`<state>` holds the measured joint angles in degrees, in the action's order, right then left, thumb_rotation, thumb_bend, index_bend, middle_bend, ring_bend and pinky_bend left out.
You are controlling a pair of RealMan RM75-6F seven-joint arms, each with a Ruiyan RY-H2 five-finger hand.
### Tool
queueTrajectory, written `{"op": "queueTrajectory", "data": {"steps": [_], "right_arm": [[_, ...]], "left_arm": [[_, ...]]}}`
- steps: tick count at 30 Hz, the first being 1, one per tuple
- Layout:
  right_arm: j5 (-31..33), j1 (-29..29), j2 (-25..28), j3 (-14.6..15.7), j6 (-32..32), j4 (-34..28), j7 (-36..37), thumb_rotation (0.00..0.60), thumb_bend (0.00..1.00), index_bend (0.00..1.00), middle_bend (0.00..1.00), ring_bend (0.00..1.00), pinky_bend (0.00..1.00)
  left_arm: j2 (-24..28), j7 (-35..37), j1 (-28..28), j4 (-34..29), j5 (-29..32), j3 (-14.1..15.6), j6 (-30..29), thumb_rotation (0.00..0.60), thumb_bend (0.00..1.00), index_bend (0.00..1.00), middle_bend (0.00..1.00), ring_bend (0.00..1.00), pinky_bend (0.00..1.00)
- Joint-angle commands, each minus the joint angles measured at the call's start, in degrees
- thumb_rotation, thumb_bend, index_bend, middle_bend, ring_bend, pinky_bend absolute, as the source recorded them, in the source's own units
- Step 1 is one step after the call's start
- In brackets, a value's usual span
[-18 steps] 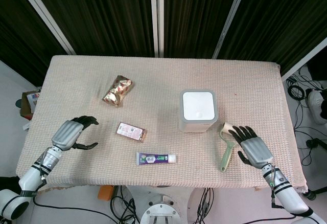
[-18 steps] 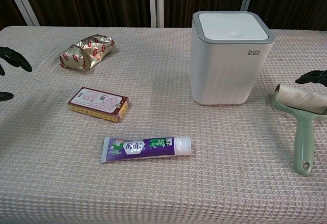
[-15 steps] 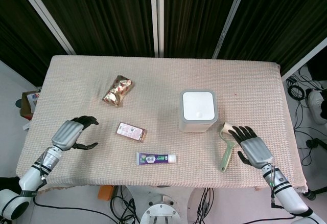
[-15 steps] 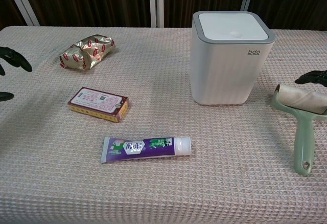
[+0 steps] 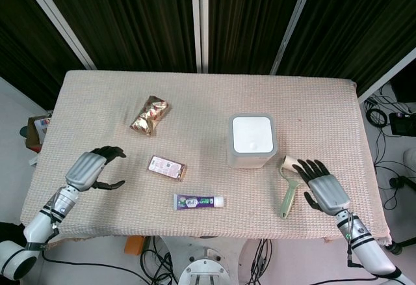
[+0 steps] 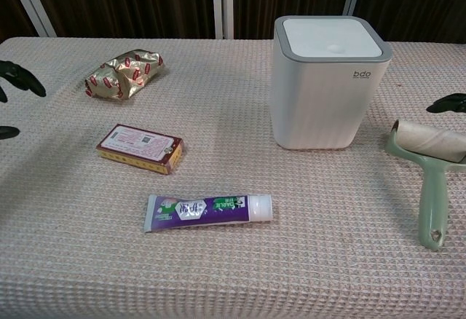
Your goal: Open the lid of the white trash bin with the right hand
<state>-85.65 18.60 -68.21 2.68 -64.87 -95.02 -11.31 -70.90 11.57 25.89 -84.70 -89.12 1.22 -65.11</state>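
The white trash bin (image 5: 252,141) is sitting lid-down-shut mid-worktop. The right hand (image 5: 324,189), fingers apart and empty, is hovering just beside the lint roller (image 5: 286,185); swinging toward the bin risks knocking that roller.

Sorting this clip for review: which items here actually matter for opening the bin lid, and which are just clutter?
Belongs to the job:
white trash bin
its lid, down
right hand, open, holding nothing

Just lying about:
lint roller
toothpaste tube
small box
foil snack packet
left hand, idle
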Motion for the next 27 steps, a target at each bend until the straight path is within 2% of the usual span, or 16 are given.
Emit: {"op": "queueTrajectory", "data": {"steps": [1, 7, 10, 19, 27], "right_arm": [[-3.8, -1.8, -0.2, -0.3, -5.8, -0.2, 1.4, 0.6, 0.4, 0.0, 0.0, 0.0, 0.0], [-11.1, -4.0, -1.6, -2.5, -17.5, 0.3, 3.3, 0.6, 0.36, 0.0, 0.0, 0.0, 0.0], [-11.7, -3.3, -2.0, -4.4, -18.7, -1.0, 1.4, 0.6, 0.35, 0.0, 0.0, 0.0, 0.0], [-6.6, 4.8, -2.3, -9.8, -6.7, -8.2, -6.8, 0.6, 0.33, 0.0, 0.05, 0.0, 0.0], [3.4, 10.8, -4.9, -12.3, 3.4, -11.2, -15.7, 0.6, 0.36, 0.0, 0.1, 0.0, 0.0]], "left_arm": [[0.2, -0.4, -0.3, -0.2, 0.3, -0.5, -1.0, 0.392, 0.21, 0.27, 0.2, 0.19, 0.3], [-1.1, -3.5, -3.5, 1.1, 1.2, -1.4, -6.9, 0.433, 0.21, 0.27, 0.2, 0.19, 0.3], [-1.5, -4.1, -4.9, 2.4, 1.6, -1.0, -8.2, 0.435, 0.21, 0.27, 0.2, 0.19, 0.3], [-1.0, -2.7, -6.1, 3.7, 1.8, -0.3, -8.0, 0.438, 0.21, 0.27, 0.2, 0.18, 0.3], [-1.4, 0.3, -7.1, 5.8, 1.7, 0.2, -8.1, 0.438, 0.21, 0.27, 0.2, 0.18, 0.3]]}}
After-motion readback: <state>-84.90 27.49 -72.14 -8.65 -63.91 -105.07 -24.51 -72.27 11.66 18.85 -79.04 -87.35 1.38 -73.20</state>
